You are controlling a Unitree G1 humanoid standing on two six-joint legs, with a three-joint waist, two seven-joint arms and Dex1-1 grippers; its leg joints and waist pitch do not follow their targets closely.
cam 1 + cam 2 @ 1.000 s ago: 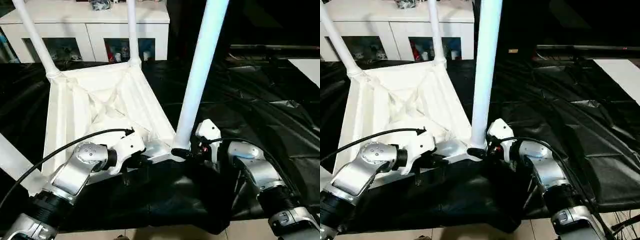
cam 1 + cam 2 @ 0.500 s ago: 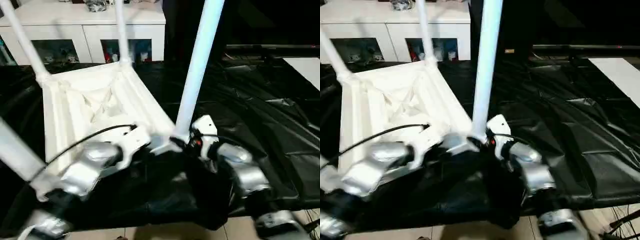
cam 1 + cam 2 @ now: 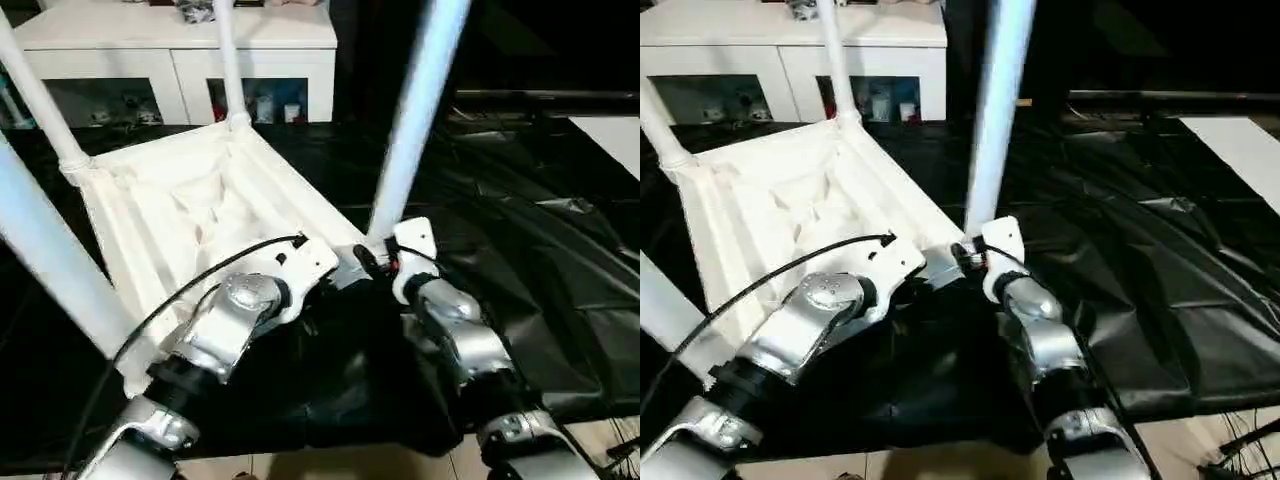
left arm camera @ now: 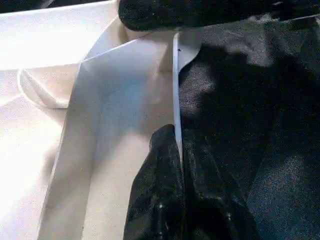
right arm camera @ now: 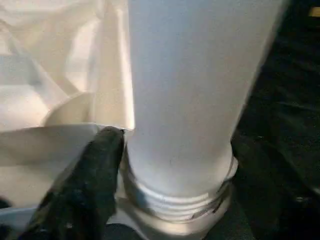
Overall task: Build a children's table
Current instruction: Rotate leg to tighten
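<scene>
- I saw the all-white plastic children's table (image 3: 190, 215) lying upside-down on black sheeting (image 3: 520, 230), legs pointing up.
- My left hand (image 4: 178, 150) pinched its rim.
- My right hand (image 5: 172, 165) straddled the near leg (image 3: 415, 120), fingers apart.

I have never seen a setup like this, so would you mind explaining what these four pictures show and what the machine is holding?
It is a two-armed humanoid robot assembling a white plastic children's table, which lies upside down on black sheeting with its legs pointing up. The two wide pictures come from cameras in the robot's head, looking down over its silver forearms. The two close-ups come from cameras on its wrists. The left gripper pinches the thin edge of the tabletop between its black fingers. The right gripper sits with a finger on either side of the base of the nearest leg, where it enters the corner socket; a firm grip cannot be confirmed. A white cabinet stands behind.
</scene>
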